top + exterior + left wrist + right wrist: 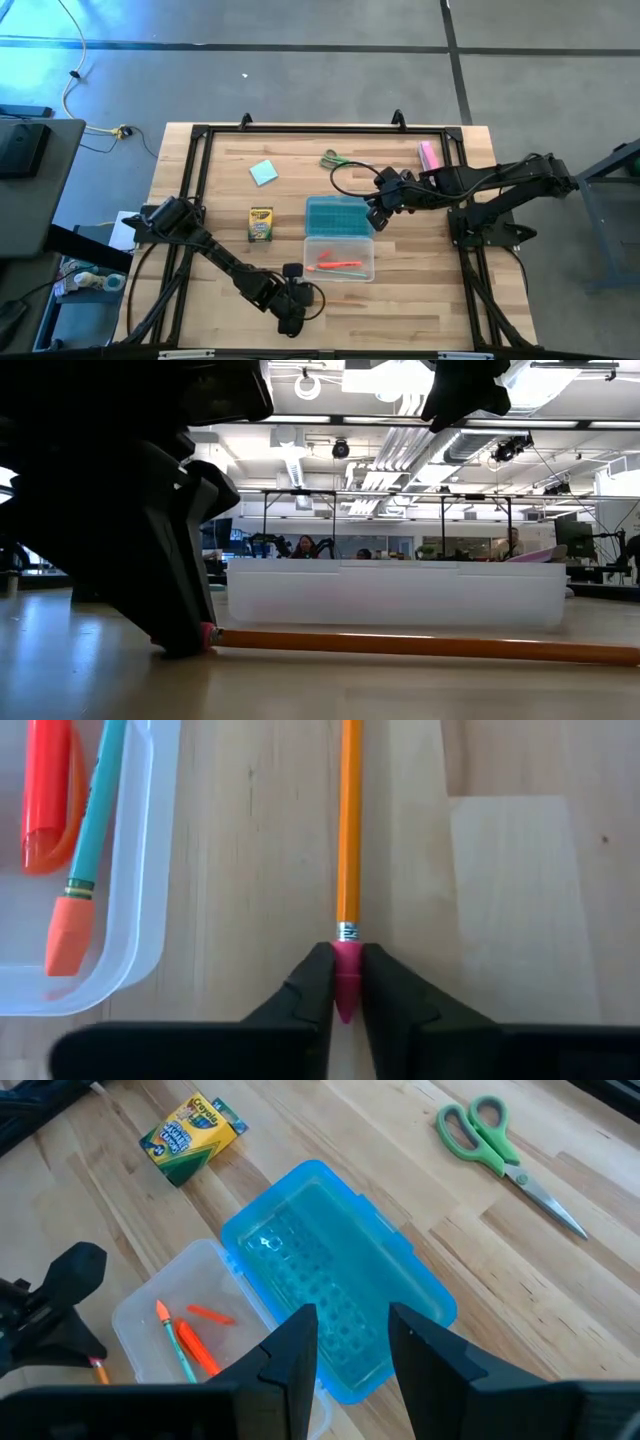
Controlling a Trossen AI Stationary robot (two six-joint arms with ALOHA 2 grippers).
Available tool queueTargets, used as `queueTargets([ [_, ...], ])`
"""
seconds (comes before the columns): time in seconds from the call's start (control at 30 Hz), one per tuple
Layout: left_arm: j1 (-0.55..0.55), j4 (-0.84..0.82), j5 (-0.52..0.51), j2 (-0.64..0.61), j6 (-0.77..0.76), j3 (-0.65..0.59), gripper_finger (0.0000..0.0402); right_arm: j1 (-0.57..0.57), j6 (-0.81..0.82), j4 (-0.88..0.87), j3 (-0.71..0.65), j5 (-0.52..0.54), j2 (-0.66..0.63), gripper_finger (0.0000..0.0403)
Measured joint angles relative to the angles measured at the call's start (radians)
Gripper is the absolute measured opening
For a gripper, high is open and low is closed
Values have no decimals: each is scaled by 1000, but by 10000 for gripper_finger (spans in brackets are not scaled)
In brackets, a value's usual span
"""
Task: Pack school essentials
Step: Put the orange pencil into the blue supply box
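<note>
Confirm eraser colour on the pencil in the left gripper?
Pink, on the orange pencil; left gripper pinches it. Clearest in left wrist view.

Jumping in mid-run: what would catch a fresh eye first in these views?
The left gripper, at the table's near edge, has its jaws shut on the pink eraser end of an orange pencil lying beside the clear case. The right gripper hovers open above the teal lid.

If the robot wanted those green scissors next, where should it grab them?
Probably across the closed blades or the pivot of the green-handled scissors, coming straight down: they lie flat on the table, and that narrow middle fits between the right tool fingers better than the wide handle loops.
</note>
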Motion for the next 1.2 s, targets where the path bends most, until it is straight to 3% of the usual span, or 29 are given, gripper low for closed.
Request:
queueTargets([
  [0.1,0,3,2,0,-25,-1,10,0,0,0,0,0,0,116],
  [0.37,-6,40,28,-25,-75,-5,20,0,0,0,0,0,0,116],
  [0.83,54,-3,31,-198,-154,-3,16,0,6,-16,0,0,0,116],
  [0.97,105,-88,52,-245,-64,-3,17,-1,23,-23,0,0,0,116],
  [1.2,223,-233,130,-315,264,-2,17,-1,26,-30,0,2,0,116],
])
